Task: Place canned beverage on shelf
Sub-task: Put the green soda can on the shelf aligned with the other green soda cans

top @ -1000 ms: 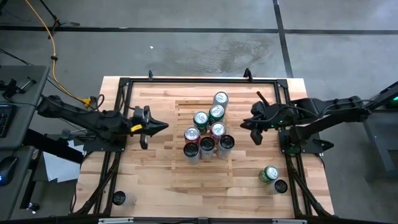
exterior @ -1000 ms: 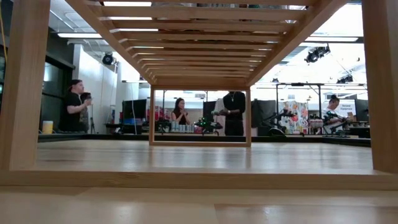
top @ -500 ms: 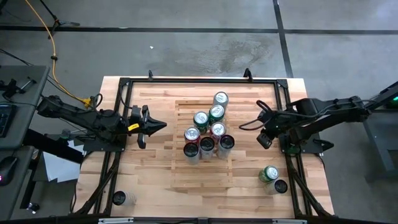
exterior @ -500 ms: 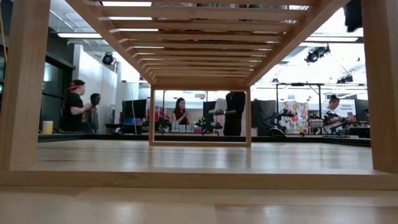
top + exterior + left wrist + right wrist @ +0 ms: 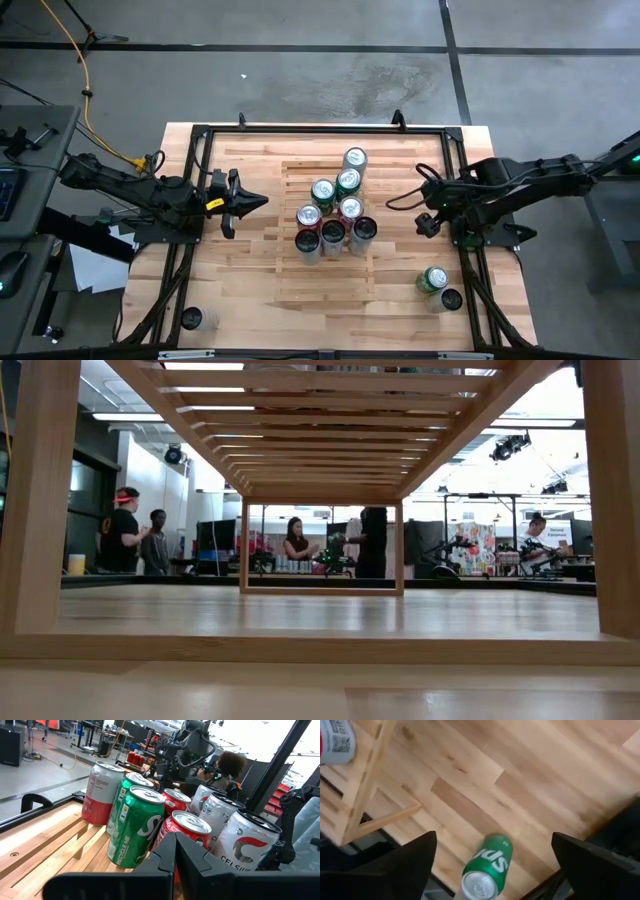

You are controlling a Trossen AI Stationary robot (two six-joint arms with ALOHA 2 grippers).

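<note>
The shelf (image 5: 300, 170) is a pale slatted rack at the table's middle, and several upright cans (image 5: 335, 215) stand on it in a cluster. The low view looks under the shelf's slats (image 5: 320, 420). A green can (image 5: 432, 279) stands on the tabletop near the right front, and it also shows in the right wrist view (image 5: 487, 865). My right gripper (image 5: 428, 222) is open, points down, and hovers above and a little to the far side of that can; its fingers (image 5: 410, 865) are spread wide. My left gripper (image 5: 255, 203) is shut and empty, left of the cluster (image 5: 135, 825).
A dark can (image 5: 450, 298) stands right by the green can, at the right frame rail. Another can (image 5: 190, 318) stands at the table's near left corner. Black frame rails (image 5: 195, 180) run along the table's sides. People stand in the room beyond (image 5: 125, 540).
My right gripper has drawn back from the cluster toward the table's right and near edges. It has tipped from pointing at a slant downward to pointing down over the green can. The cans have stayed in place.
</note>
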